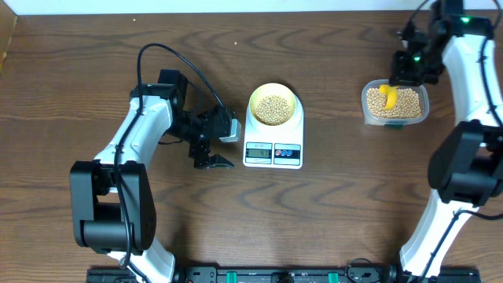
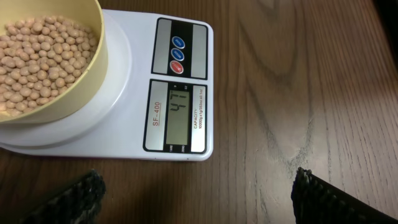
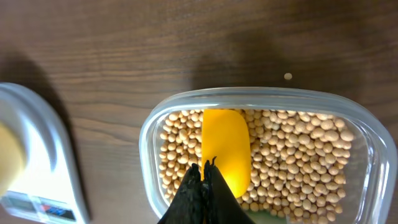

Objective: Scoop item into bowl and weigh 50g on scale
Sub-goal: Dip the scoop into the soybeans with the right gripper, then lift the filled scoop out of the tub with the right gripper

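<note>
At the table's right side, the right gripper [image 3: 202,190] is down over the tub [image 3: 149,127]. Its fingers are pinched fully together at the near end of the scoop [image 3: 227,149], seemingly on the handle, which they hide. The scoop lies on the beans [image 3: 298,162] in the tub, its yellow face bare of beans.

At mid-table the bowl [image 1: 273,93] sits on the scale [image 1: 295,134] and already holds a good layer of beans. The left gripper [image 2: 199,202] waits just beside the scale's front, fingers spread as wide as they go and holding nothing. The display [image 2: 178,116] shows digits, but they lie sideways to the camera and I cannot read them with confidence.

I judge the step in hand to be a refill: a dip into the tub for a top-up load. With the bowl this full, the next move calls for a small scoopful. It should be lifted level, carried across to the bowl, and tipped in slowly — a few beans at a time — while the display is watched.

Count:
- Scale, bowl, tub and scoop — one of each.
- Grippers: two.
- Scale buttons: three, two blue and one red.
- Stray beans: one, on the table [image 3: 287,76] beyond the tub.
- Beans in the tub and bowl: far too many to count.
</note>
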Action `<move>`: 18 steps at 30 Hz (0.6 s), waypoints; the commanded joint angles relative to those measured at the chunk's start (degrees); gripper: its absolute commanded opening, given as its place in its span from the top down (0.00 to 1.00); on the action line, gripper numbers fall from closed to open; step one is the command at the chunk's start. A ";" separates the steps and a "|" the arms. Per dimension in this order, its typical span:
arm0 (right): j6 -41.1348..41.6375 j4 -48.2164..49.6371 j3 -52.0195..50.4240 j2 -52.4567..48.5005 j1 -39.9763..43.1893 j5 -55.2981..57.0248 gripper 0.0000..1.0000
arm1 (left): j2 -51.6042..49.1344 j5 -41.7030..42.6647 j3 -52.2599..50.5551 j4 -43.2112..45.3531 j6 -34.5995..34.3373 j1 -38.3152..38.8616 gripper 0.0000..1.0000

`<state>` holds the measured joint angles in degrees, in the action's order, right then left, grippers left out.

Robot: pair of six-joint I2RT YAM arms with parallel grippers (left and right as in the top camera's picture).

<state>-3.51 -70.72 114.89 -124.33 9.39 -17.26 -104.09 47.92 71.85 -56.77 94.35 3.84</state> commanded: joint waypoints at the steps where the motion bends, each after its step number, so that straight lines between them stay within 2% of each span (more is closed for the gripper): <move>1: 0.68 -0.59 -0.15 0.61 4.39 -10.95 0.99 | 0.35 0.48 -0.13 -0.31 0.50 -0.13 0.02; 6: 0.68 -2.91 -0.15 0.76 8.81 -13.22 0.99 | 0.35 0.48 -0.13 -0.31 0.50 -0.13 0.02; 12: 0.66 -3.39 -0.15 1.03 14.38 -25.94 0.99 | 0.35 0.48 -0.13 -0.31 0.50 -0.13 0.02; 18: 0.68 -4.11 -0.15 1.03 17.88 -28.17 0.99 | 0.35 0.48 -0.13 -0.31 0.50 -0.13 0.02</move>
<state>-3.31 -74.59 114.89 -124.33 26.11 -40.80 -104.09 47.92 71.85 -56.75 94.35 3.84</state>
